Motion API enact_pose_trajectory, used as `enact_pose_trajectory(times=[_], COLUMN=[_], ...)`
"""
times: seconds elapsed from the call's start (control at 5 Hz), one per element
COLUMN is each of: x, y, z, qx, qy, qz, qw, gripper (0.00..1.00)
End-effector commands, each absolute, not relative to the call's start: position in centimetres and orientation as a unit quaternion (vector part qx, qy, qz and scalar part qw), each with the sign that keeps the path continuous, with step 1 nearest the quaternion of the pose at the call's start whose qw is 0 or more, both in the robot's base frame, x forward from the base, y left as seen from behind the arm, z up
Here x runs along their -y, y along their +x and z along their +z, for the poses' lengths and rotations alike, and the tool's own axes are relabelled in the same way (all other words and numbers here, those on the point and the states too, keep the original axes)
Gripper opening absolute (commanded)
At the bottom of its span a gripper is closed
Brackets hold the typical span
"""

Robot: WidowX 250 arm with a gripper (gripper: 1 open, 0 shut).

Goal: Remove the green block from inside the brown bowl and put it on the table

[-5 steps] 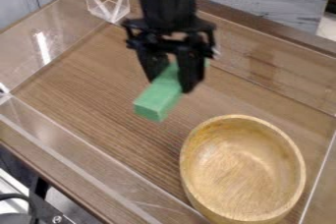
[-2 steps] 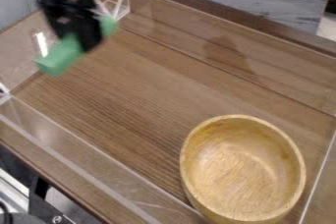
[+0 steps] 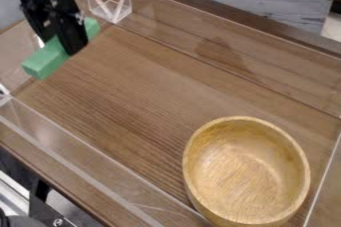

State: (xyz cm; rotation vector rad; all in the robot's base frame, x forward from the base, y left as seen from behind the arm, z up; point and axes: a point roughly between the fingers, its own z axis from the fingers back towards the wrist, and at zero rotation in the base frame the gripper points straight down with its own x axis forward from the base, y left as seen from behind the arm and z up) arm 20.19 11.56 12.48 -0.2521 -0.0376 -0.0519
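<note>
We see the black gripper (image 3: 60,40), clamped shut on the small bright green block (image 3: 44,60), now carried far left of the empty tan wooden bowl (image 3: 248,176), low over the brown wood-grain table (image 3: 173,82); release looks near.

We saw the green block (image 3: 43,62) tilted at upper left, the empty brown bowl (image 3: 248,171) lower right.

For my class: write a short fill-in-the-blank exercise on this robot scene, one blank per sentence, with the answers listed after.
1. The gripper is shut on the ____ block.
2. The brown bowl now holds ____.
3. The block hangs near the table's ____ edge in the picture.

Answers: green; nothing; left
</note>
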Motion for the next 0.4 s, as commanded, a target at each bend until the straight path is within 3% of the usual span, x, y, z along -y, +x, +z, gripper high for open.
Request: enact_pose_trajectory(times=[0.0, 0.2], x=[-10.5, -9.5], y=[20.7, 21.1], z=[12.8, 11.6], qx=[0.04, 0.039], qy=[-0.101, -0.096], qz=[-0.037, -0.043], qw=[0.993, 0.994], gripper=[0.0, 0.0])
